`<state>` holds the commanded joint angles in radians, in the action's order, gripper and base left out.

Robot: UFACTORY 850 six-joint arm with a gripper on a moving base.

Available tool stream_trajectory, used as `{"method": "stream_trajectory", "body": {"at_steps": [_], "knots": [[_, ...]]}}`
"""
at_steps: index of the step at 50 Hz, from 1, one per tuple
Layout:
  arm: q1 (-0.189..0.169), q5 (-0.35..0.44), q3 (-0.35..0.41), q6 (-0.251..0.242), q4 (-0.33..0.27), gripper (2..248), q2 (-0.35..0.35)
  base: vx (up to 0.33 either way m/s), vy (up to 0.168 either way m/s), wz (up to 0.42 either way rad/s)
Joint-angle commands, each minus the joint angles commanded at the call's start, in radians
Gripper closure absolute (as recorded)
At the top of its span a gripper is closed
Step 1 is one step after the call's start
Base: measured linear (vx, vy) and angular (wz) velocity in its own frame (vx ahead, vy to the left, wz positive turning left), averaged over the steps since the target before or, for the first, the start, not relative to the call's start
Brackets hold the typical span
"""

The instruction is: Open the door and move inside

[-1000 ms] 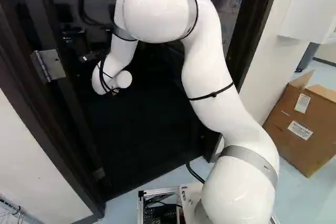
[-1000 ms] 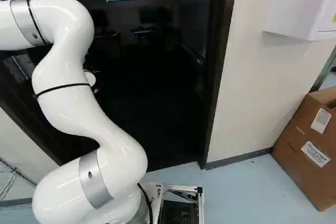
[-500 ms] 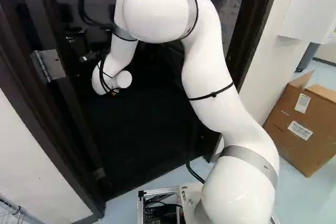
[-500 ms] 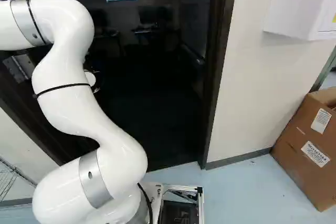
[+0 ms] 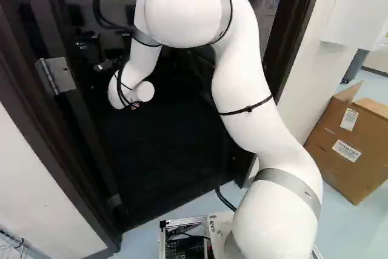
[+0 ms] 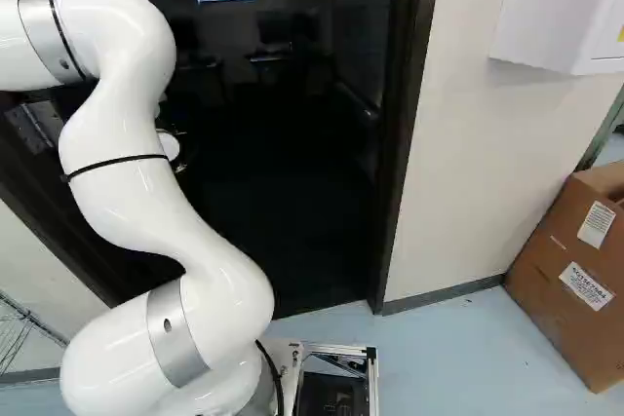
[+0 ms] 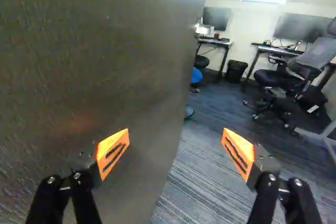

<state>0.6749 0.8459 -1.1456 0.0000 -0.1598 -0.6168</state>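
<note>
The dark brown door (image 7: 100,51) stands ajar in the wrist view, its face close beside one finger and its edge between the two fingertips. My gripper (image 7: 175,150) has its orange-padded fingers wide apart, with nothing held between them. Past the door's edge a carpeted room shows. In the left base view, a metal hinge (image 5: 56,76) is at the left side of the dark doorway, and the arm's white wrist (image 5: 130,91) reaches into it. Against that darkness the gripper cannot be made out in either base view. No handle can be seen.
The doorway's right post (image 6: 407,124) meets a pale wall (image 6: 468,172). A cardboard box (image 6: 570,275) stands on the floor to the right, near a white wall cabinet (image 6: 551,12). Inside the room are an office chair (image 7: 286,77), desks with monitors, and a black bin (image 7: 235,71).
The arm's elbow has risen slightly, and its wrist has shifted a little to the right in the left base view. The base has not moved.
</note>
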Motion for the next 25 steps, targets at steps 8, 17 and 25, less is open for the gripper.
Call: {"method": "stream_trajectory", "body": {"at_steps": [8,17,25], "knots": [[-0.006,0.0,0.01,0.0,0.0,3,0.008,0.0,0.0,0.0],[-0.022,0.0,0.03,0.0,0.0,3,0.022,0.0,0.0,0.0],[-0.041,0.0,0.049,0.0,0.0,3,0.037,0.0,0.0,0.0]]}}
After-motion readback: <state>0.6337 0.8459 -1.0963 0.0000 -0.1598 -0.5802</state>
